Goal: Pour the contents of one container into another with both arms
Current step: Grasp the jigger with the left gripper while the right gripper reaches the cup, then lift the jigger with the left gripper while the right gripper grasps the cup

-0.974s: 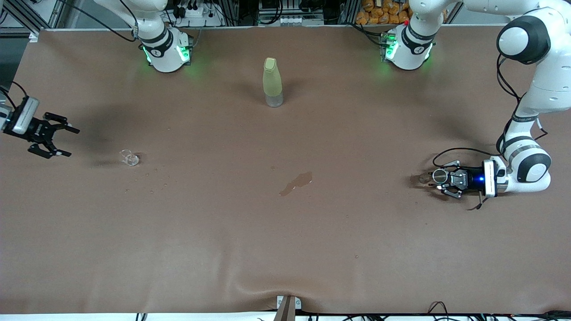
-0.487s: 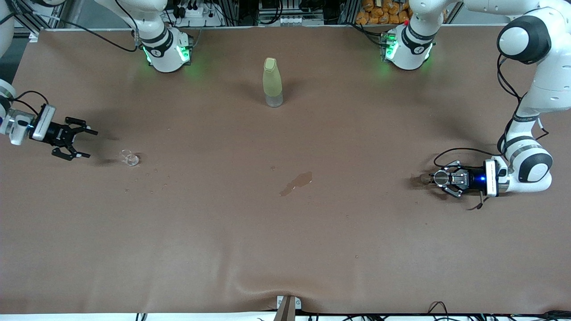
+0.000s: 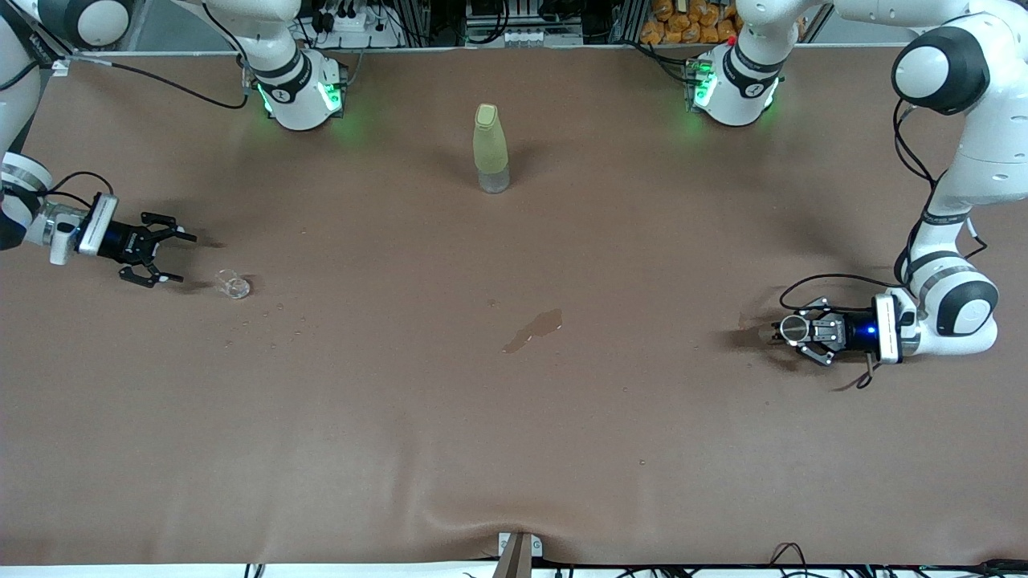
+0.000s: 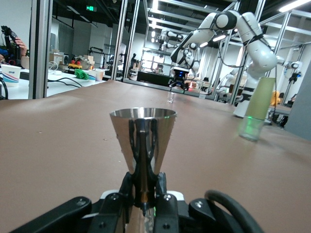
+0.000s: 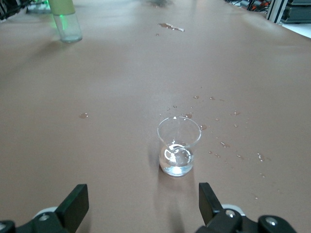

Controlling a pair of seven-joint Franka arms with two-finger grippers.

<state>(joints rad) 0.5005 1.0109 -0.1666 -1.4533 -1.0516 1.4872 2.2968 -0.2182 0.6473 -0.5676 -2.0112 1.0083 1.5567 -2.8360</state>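
Note:
The container is a tiny metal stemmed cup with a cone bowl, upright at the left arm's end of the table. My left gripper is shut on its thin stem, just under the bowl; the foot is hidden. The other container, a small clear tumbler, stands on the table with a little liquid in its bottom. My right gripper is open, low over the table, a short gap from the tumbler on the side toward the right arm's end, with the tumbler ahead of its fingers.
A tall yellow-green bottle stands mid-table toward the bases. A brown spill lies near the table's middle. Small droplets dot the cloth by the tumbler.
My left gripper has closed on the cup's stem. My right arm has swung in from the table's end and come down toward the tumbler, still open.

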